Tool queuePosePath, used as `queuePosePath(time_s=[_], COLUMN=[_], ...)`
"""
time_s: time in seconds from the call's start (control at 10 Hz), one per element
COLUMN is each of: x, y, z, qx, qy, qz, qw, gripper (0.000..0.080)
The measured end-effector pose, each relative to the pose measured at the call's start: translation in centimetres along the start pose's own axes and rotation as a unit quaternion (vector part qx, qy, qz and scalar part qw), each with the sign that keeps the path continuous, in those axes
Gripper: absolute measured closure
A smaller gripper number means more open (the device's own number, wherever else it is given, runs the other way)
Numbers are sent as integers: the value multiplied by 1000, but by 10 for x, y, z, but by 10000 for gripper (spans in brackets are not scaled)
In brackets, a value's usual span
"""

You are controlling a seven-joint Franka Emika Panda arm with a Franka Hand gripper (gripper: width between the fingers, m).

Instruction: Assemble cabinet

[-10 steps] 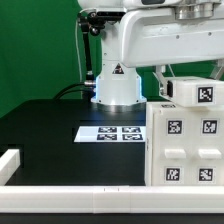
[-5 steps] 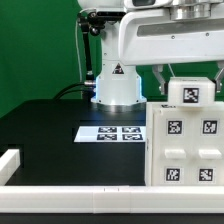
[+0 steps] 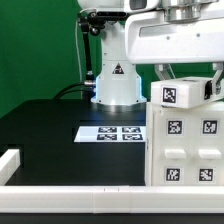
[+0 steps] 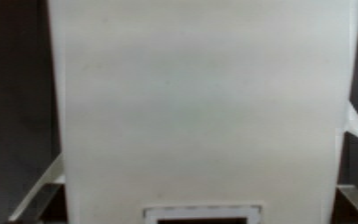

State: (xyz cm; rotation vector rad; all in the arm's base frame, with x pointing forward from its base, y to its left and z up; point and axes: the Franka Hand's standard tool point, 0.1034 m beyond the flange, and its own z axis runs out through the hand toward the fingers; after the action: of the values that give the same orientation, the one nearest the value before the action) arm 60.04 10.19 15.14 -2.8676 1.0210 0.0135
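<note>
The tagged block (image 3: 180, 94) had swung toward the exterior view's left atop the cabinet (image 3: 185, 145); we saw the tool (image 3: 190, 76) pinching it.

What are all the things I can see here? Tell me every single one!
cabinet: one, white with black-and-white tags, on the table at the exterior view's right
small tagged block: one, white, at the cabinet's top
marker board: one, white with four tags, flat on the table beside the cabinet
low bar: one, white, along the table's near edge, turning a corner at the exterior view's left
table: one, black
backdrop: one, green, behind everything
robot arm: one, white, base behind the marker board, reaching over the cabinet
gripper: one, dark fingers either side of the small tagged block; grip unclear
</note>
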Motion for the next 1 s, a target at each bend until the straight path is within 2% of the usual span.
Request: queuePosePath(time_s=[0.2, 0.4, 0.5, 0.8, 1.0], x=[-1, 2, 2, 2, 2], y=[-1, -1, -2, -3, -3], z=[0, 1, 0, 0, 0], qx=[5, 32, 37, 39, 39], qy=[-1, 0, -4, -8, -8], qz=[123, 278, 324, 384, 380], qw=[992, 960, 945, 923, 924], gripper=[255, 255, 255, 255, 255])
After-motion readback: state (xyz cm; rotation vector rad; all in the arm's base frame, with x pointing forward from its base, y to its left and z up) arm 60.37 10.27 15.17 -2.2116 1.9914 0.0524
